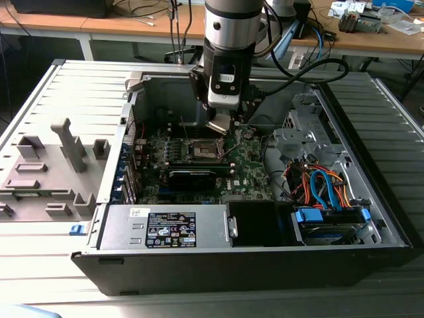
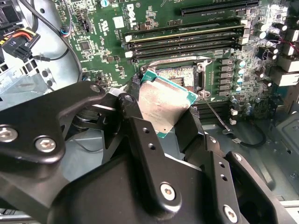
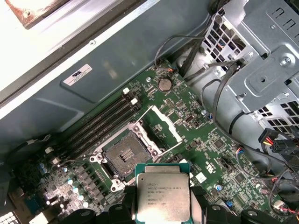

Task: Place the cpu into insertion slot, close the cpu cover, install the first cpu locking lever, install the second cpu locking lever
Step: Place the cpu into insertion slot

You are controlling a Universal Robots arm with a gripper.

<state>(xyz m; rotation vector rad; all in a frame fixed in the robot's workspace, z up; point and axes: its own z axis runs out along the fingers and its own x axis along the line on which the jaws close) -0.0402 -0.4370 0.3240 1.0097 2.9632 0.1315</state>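
While jaws pinch flat silvery cpu [image 3: 163, 198], square insertion slot [image 3: 125, 155] uncovered.

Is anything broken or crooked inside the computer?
Nothing looks broken. The gripper holds the cpu above the board, near the empty insertion slot, whose cpu cover stands open.

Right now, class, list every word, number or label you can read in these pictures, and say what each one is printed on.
None can be quoted with confidence.
Top of the cpu, held in the gripper: several lines of print, too small to read.
White sticker on the case wall: too small.
Black label on the power supply: too small.
Green board: fine white lettering, too small.
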